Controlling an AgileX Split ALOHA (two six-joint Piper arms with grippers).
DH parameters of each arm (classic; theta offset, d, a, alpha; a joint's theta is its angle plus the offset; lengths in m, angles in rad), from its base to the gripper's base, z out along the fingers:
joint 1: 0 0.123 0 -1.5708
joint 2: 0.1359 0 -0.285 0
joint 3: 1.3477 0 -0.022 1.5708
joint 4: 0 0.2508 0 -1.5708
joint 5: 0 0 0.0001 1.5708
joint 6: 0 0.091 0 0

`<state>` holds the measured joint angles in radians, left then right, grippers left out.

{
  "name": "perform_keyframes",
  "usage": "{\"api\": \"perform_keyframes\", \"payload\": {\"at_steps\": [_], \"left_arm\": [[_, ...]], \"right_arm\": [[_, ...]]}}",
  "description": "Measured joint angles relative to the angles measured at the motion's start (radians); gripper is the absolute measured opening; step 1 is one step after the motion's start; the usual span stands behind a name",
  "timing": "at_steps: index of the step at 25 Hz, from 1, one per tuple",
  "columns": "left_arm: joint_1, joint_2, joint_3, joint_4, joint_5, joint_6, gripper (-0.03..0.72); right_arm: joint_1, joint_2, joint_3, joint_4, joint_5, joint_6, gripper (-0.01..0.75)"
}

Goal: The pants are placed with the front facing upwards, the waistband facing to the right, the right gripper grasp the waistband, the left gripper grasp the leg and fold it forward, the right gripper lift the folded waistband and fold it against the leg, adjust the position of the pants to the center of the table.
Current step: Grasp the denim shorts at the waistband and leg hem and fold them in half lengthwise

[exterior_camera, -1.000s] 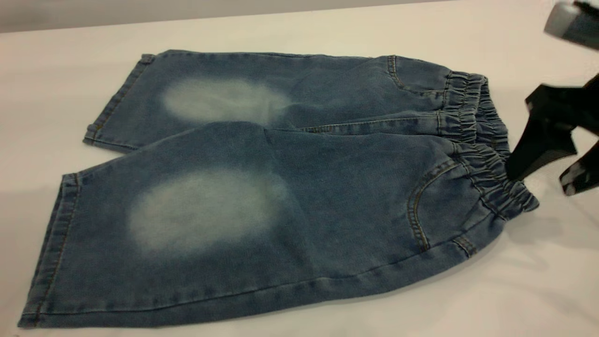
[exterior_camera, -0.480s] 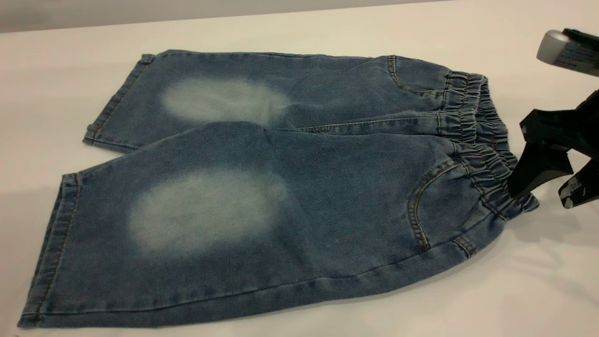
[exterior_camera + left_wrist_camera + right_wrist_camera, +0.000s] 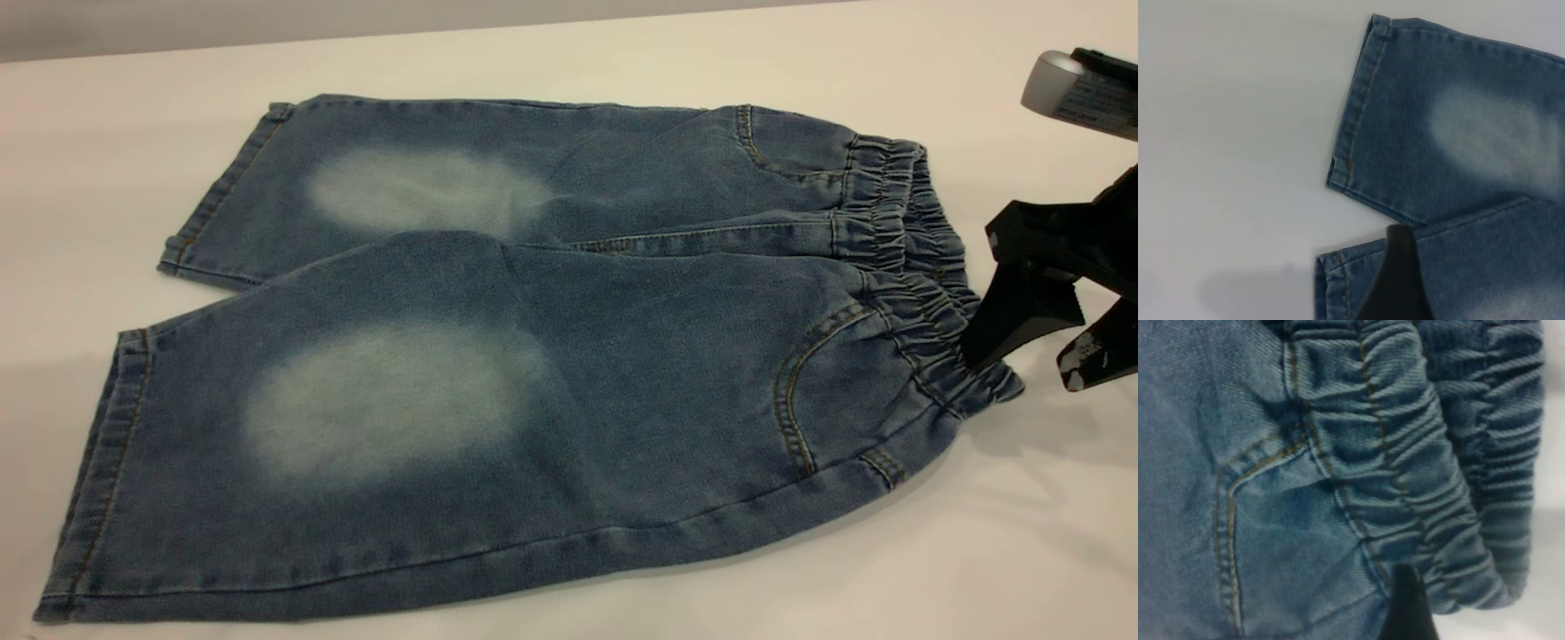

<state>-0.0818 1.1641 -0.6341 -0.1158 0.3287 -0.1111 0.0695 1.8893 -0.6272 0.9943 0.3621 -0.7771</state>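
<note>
Denim short pants (image 3: 533, 356), faded blue, lie flat on the white tabletop (image 3: 1022, 551); their ruffled waistband (image 3: 933, 329) is just below the spread black right pincer (image 3: 1022, 364).

One pair of pants (image 3: 533, 356) with two legs, two pale knee patches and one waistband (image 3: 916, 267); one table (image 3: 569, 53); one gripper (image 3: 1031, 347) visible at three o'clock.

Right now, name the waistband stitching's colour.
Orange-tan thread on the blue waistband; right wrist view shows it best.
</note>
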Motion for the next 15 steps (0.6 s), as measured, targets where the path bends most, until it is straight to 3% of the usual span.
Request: {"api": "perform_keyframes", "payload": {"at_steps": [15], "left_arm": [[0.000, 0.000, 0.000, 0.000, 0.000, 0.002, 0.540]], "right_arm": [[0.000, 0.086, 0.000, 0.228, 0.033, -0.226, 0.451]]}}
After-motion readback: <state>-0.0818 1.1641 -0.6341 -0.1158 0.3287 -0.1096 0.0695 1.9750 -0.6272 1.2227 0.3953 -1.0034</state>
